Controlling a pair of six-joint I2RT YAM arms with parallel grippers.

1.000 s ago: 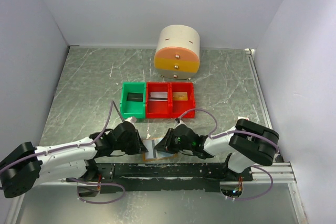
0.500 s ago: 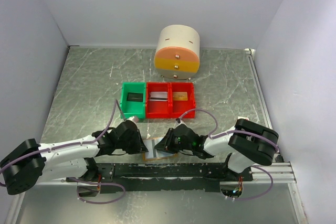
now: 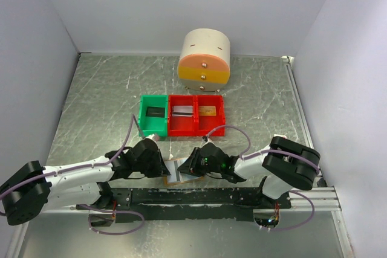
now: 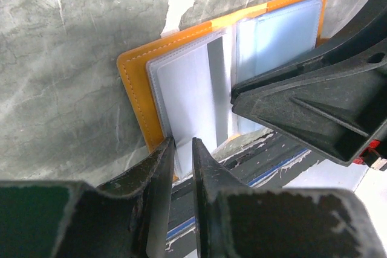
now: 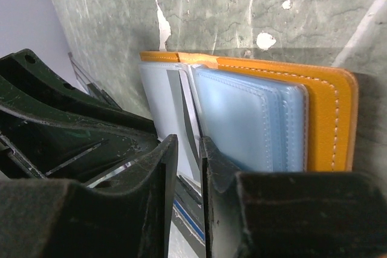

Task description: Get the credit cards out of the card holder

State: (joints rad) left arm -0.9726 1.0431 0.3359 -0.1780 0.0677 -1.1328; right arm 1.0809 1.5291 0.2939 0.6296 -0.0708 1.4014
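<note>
Left wrist: left end effector, right end effector at card holder's glossy leaves

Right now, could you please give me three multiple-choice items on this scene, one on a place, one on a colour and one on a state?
1. Where does the card holder lie?
A) by the far wall
B) at the near edge, between the left gripper and the right gripper
C) in the far left corner

2. What colour is its outer cover?
A) orange
B) black
C) green

3. What state is it in?
A) folded shut
B) rolled up
C) open, pockets facing up

Answers:
1 B, the top view shows it between the tips of both arms.
2 A, an orange rim frames the pale pockets.
3 C, both wrist views show its two sides spread apart.
</note>
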